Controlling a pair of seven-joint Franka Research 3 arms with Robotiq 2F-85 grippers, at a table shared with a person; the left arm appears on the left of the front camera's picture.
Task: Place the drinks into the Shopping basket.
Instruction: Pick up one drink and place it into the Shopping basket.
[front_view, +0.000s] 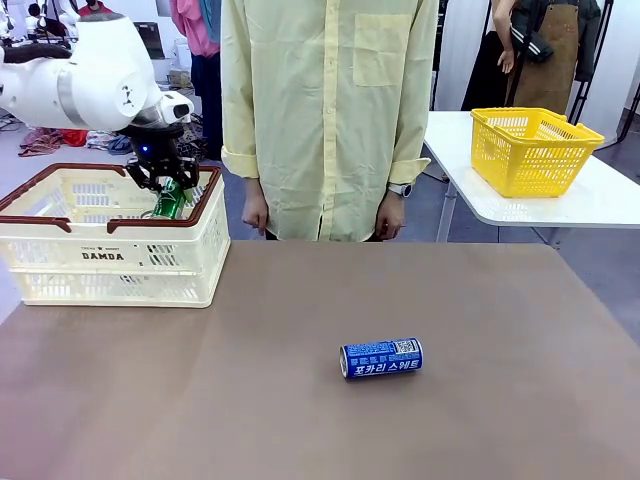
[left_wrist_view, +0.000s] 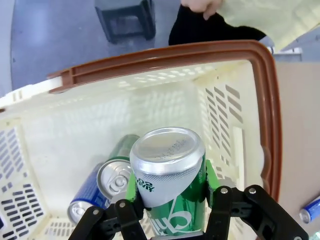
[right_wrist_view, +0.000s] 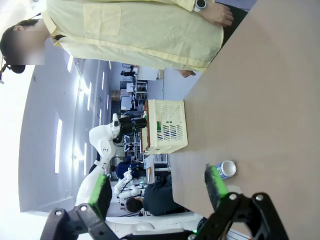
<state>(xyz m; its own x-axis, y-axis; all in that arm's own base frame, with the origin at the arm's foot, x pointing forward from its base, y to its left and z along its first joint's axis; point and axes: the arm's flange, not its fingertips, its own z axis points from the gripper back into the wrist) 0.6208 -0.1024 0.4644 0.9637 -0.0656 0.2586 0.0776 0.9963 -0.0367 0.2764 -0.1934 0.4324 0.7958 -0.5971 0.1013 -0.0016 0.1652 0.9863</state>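
Note:
My left gripper (front_view: 167, 186) hangs just over the cream Shopping basket (front_view: 110, 262), shut on a green can (front_view: 168, 201). In the left wrist view the green can (left_wrist_view: 170, 185) sits between my green pads (left_wrist_view: 212, 176), silver top facing the camera, above the basket's inside (left_wrist_view: 65, 150). A second green can (left_wrist_view: 119, 172) and a blue can (left_wrist_view: 90, 194) lie on the basket floor. One blue Pocari Sweat can (front_view: 381, 358) lies on its side mid-table; it also shows in the right wrist view (right_wrist_view: 226, 169). My right gripper (right_wrist_view: 157, 192) is open, with nothing between its fingers.
A person in a pale yellow shirt (front_view: 325, 110) stands at the far edge, hands hanging at the sides. A yellow mesh basket (front_view: 531, 148) stands on a white side table (front_view: 600, 200) at back right. The brown table (front_view: 320, 400) lies bare around the blue can.

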